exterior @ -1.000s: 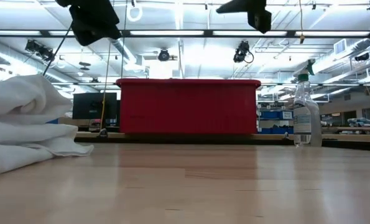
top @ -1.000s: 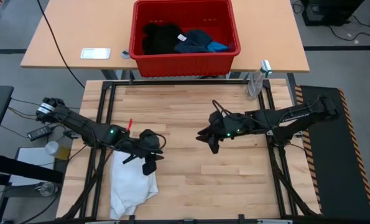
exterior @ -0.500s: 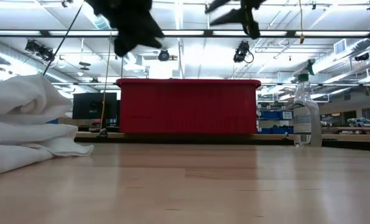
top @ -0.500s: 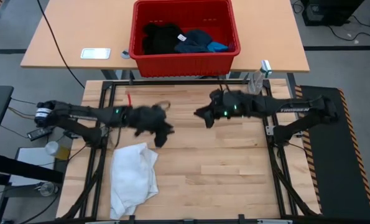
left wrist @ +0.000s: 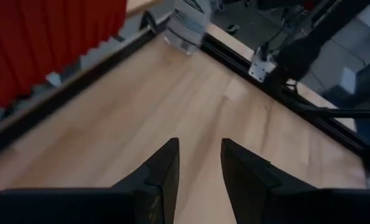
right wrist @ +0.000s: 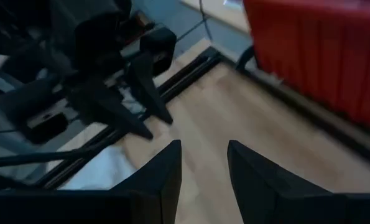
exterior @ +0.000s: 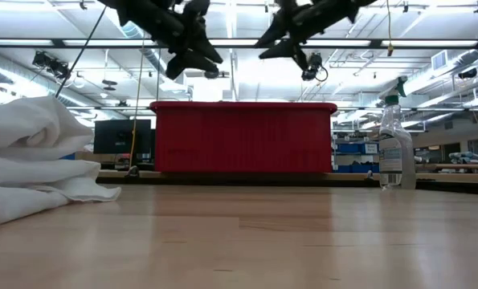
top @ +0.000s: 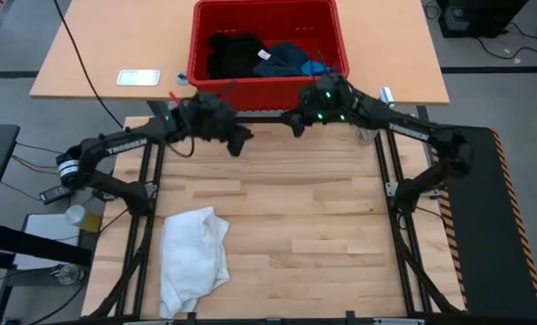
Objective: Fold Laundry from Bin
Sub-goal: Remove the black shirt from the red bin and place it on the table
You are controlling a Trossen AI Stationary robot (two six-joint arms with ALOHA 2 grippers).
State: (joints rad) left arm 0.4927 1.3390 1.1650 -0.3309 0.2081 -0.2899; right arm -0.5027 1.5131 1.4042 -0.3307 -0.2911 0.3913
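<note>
Both arms are hanging in the air just in front of the bin [top: 266, 88], near its front wall, above the far edge of the wooden table [top: 295, 226].

Left hand [top: 238, 140] is sitting off the bin's front-left corner. Its fingers [left wrist: 163, 171] are standing partly apart with a clear gap between them, nothing in it; only bare table planks are showing through.

Right hand [top: 296, 122] is sitting off the front-right part of the bin, pointing toward the left one. Its fingers [right wrist: 166, 171] are also partly apart and carrying nothing.

The two hands are facing each other, close but not touching, both well above the tabletop in the low view.

Laundry: black garment [top: 232, 52], dark navy garment [top: 284, 58] with a white tag, and a small bright blue garment [top: 319, 67] are all lying inside the bin, blue one at the right end. The white garment [top: 193, 260] is lying bunched on the table, well apart from the bin, toward the near-left side.

A spray bottle [exterior: 396, 148] is standing by the bin's front-right corner. A small flat white thing [top: 138, 78] is lying left of the bin.
</note>
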